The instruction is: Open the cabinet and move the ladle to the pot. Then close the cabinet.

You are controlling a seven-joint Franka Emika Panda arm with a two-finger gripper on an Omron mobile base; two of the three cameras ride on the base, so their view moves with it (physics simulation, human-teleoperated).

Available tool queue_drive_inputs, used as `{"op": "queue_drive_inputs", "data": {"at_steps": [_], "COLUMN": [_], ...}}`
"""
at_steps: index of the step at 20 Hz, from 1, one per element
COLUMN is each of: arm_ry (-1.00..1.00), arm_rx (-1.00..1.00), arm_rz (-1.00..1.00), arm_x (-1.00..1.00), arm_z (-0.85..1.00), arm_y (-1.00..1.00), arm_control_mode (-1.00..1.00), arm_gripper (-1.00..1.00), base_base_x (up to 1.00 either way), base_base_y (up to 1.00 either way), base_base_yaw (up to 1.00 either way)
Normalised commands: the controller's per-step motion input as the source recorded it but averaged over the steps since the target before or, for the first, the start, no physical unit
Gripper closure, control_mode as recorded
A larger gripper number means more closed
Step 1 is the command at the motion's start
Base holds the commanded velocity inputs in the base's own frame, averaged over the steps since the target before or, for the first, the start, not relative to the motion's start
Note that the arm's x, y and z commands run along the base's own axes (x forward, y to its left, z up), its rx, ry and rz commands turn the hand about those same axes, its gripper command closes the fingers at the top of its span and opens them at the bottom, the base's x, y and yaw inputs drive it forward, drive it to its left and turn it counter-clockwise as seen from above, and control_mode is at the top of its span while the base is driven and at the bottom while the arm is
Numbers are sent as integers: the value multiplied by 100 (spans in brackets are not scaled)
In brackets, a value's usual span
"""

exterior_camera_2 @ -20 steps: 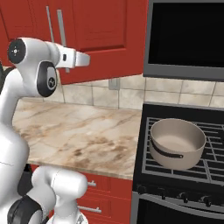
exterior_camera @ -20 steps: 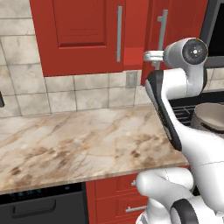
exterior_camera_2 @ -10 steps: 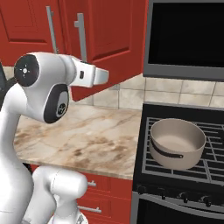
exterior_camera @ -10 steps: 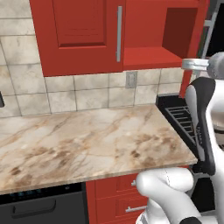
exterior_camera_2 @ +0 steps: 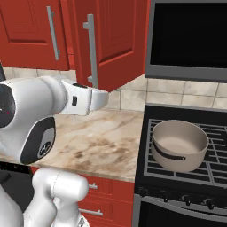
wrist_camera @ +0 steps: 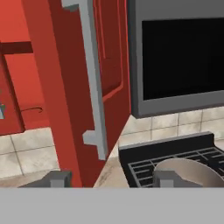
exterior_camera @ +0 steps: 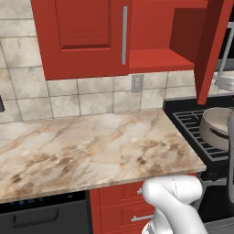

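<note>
The red cabinet (exterior_camera: 82,36) has its left door shut and its right door (exterior_camera_2: 115,40) swung wide open, with the long silver handle (wrist_camera: 94,87) facing my hand. My gripper (wrist_camera: 110,179) is open, just below and in front of that handle, holding nothing. It sits at the end of the white arm (exterior_camera_2: 104,96), left of the door. The grey pot (exterior_camera_2: 179,144) stands on the stove; its rim (wrist_camera: 188,168) appears low in the hand view. The red shelf (exterior_camera: 155,59) inside looks nearly bare. A thin dark curve (wrist_camera: 31,110) inside may be the ladle; I cannot tell.
A black microwave (exterior_camera_2: 190,40) hangs above the stove (exterior_camera_2: 177,177), right beside the open door. The marble counter (exterior_camera: 91,146) runs left of the stove, with red drawers (exterior_camera: 123,205) below and a wall outlet (exterior_camera: 136,83) on the tiles.
The right cabinet door went from partly open to wide open. My gripper, which was shut on its handle, has let go and opened, and the arm has swung to a new pose.
</note>
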Motion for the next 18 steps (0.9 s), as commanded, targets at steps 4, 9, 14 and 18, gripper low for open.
{"op": "queue_drive_inputs", "data": {"at_steps": [4, 9, 14, 18], "arm_ry": [-4, 0, 2, 5], "arm_rx": [-1, -5, -5, -1], "arm_rz": [0, 0, -2, -3], "arm_x": [-100, -65, 11, 57], "arm_z": [0, 1, 0, 0], "arm_y": [82, 100, 97, 68], "arm_control_mode": [-100, -100, -100, -100], "arm_gripper": [-100, -100, -100, -100], "base_base_x": [0, 0, 0, 0], "base_base_y": [0, 0, 0, 0], "base_base_yaw": [0, 0, 0, 0]}}
